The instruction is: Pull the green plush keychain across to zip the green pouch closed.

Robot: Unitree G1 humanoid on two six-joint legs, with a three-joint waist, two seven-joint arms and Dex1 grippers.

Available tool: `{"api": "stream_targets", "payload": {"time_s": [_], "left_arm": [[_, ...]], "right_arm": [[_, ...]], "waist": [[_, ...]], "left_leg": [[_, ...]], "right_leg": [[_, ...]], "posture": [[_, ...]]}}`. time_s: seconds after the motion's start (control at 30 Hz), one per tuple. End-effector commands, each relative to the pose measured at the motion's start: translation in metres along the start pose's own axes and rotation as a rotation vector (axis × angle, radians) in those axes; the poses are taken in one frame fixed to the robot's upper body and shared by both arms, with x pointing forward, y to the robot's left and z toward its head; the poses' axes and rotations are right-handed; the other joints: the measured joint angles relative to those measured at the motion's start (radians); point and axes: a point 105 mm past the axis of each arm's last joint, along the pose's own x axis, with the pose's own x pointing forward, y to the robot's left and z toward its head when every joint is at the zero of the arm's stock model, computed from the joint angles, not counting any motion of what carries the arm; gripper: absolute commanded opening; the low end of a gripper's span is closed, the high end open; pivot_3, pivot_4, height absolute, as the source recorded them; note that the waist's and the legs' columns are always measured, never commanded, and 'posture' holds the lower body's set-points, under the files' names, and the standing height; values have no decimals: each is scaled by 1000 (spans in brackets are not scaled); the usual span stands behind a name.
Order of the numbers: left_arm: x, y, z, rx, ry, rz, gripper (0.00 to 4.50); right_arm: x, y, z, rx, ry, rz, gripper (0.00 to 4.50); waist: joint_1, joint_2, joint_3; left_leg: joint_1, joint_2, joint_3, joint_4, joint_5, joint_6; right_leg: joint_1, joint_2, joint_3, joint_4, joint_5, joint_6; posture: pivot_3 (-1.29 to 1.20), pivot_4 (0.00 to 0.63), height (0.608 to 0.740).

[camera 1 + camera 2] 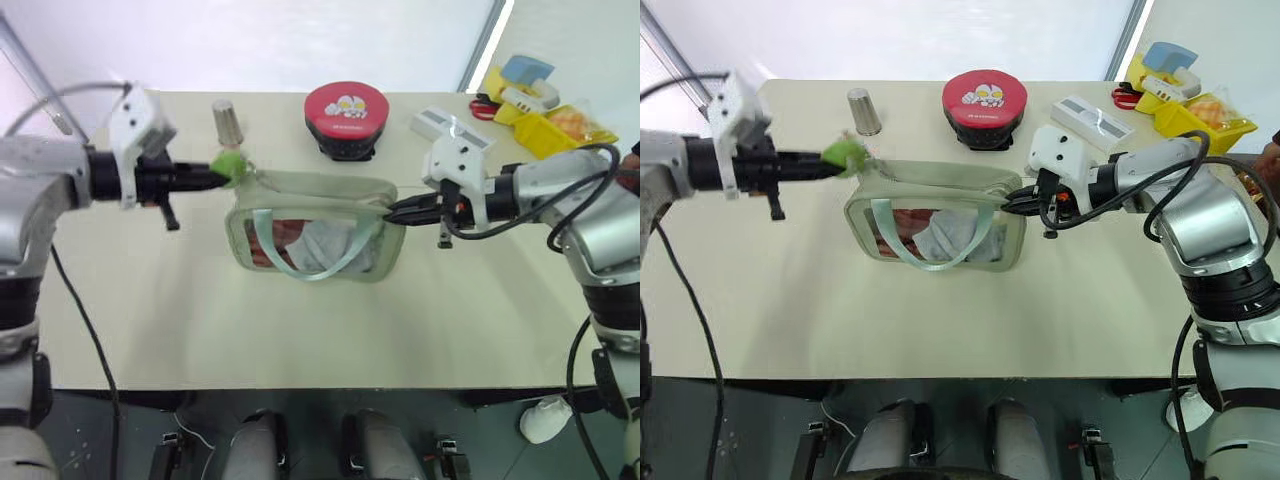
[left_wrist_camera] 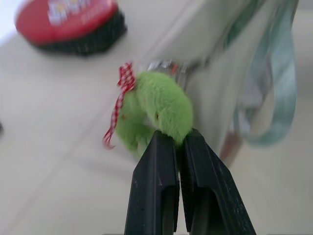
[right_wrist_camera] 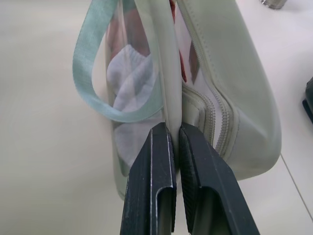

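Left end effector (image 2: 179,142) pinches the fuzzy lime green plush keychain (image 2: 156,111); right end effector (image 3: 177,134) clamps the pale green pouch (image 1: 320,205).

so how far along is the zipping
Grips look set: left gripper is shut on the green plush keychain, right gripper pinches the green pouch at its opposite end. The keychain sits at the pouch's left end, so the pull across remains.

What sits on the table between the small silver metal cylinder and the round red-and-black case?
Nothing: bare cream tabletop separates the silver cylinder from the red-and-black case, seen in both eye views.
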Motion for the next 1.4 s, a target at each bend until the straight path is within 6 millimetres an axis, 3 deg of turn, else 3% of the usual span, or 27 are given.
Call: {"api": "stream_targets", "payload": {"time_s": [0.03, 0.27, 0.3, 0.33, 0.47, 0.53, 0.63, 0.77, 0.9, 1.07, 1.17, 1.3, 1.37, 1.4], "left_arm": [[13, -13, 9, 71, -3, -50, 22], [28, -20, 0, 129, 29, -81, 22], [28, -19, -1, 134, 32, -76, 690], [28, -18, -1, 136, 32, -75, 916], [21, -11, 5, 135, 28, -51, 2999], [13, -9, 6, 145, 50, -51, 3834], [-2, -11, 5, 146, 83, -64, 3834], [-16, -11, -14, 108, 153, -44, 3834], [-9, -10, -46, 34, 168, 38, 3834], [1, -9, -57, -9, 132, 99, 3834], [4, -11, -59, -13, 123, 87, 2987], [4, -11, -58, -13, 121, 79, 882], [4, -12, -59, -14, 123, 73, 39], [4, -12, -59, -14, 126, 74, 39]], "right_arm": [[-1, -2, 9, -37, -19, -15, 0], [0, 0, 9, -31, -25, -15, 0], [-1, 0, 9, -29, -25, -17, 0], [-1, 0, 8, -27, -24, -19, 0], [-1, -2, 5, -23, -18, -26, 0], [0, -3, 4, -23, -17, -27, 0], [0, -4, 4, -23, -17, -30, 0], [1, -4, 4, -28, -22, -27, 0], [4, -3, 5, -27, -29, -20, 0], [5, -3, 10, -29, -32, -15, 0], [6, -3, 12, -29, -34, -14, 0], [5, -3, 12, -28, -33, -15, 0], [4, -4, 13, -26, -34, -17, 0], [4, -4, 14, -23, -36, -18, 0]], "waist": [[-4, 0, 0], [-5, 0, 0], [-4, 0, 0], [-4, 0, 0], [-3, 0, 0], [-5, 0, 0], [-6, 0, 0], [-5, 0, 0], [-2, 1, 0], [-3, 0, 0], [-6, 0, 0], [-4, 0, 0], [-2, 0, 0], [-2, 0, 0]], "left_leg": [[0, 0, 0, 0, 0, 0], [0, 1, 0, 0, 0, 0], [0, 1, 0, 0, 0, 0], [0, 1, 0, 0, 0, 0], [0, 1, 0, 0, 0, 0], [0, 1, 0, 0, 0, 0], [0, 1, 0, 0, 0, 0], [0, 1, 0, 0, 0, 0], [1, 1, 0, 0, 0, 0], [0, 1, 0, 0, 0, 0], [1, 1, 0, 0, 0, 0], [1, 1, 0, 0, 0, 0], [1, 1, 0, 0, 0, 0], [1, 1, 0, 0, 0, 0]], "right_leg": [[0, 0, 0, 0, 0, 0], [0, 1, 0, 0, 0, 0], [0, 1, 0, 0, 0, 0], [0, 1, 0, 0, 0, 0], [0, 1, 0, 0, 0, 0], [0, 1, 0, 0, 0, 0], [-1, 1, 0, 0, 0, 0], [-1, 1, 0, 0, 0, 0], [0, 1, 0, 1, 0, 0], [0, 0, 0, 1, 0, 0], [0, 1, 0, 1, 0, 0], [0, 1, 0, 1, 0, 0], [0, 0, 0, 1, 0, 0], [0, 0, 0, 1, 0, 0]], "posture": [[0, 150, 740], [0, 150, 740], [0, 150, 740], [0, 150, 740], [0, 150, 740], [0, 150, 740], [0, 150, 740], [0, 150, 740], [0, 150, 740], [0, 150, 740], [0, 150, 740], [0, 150, 740], [0, 150, 740], [0, 150, 740]]}}
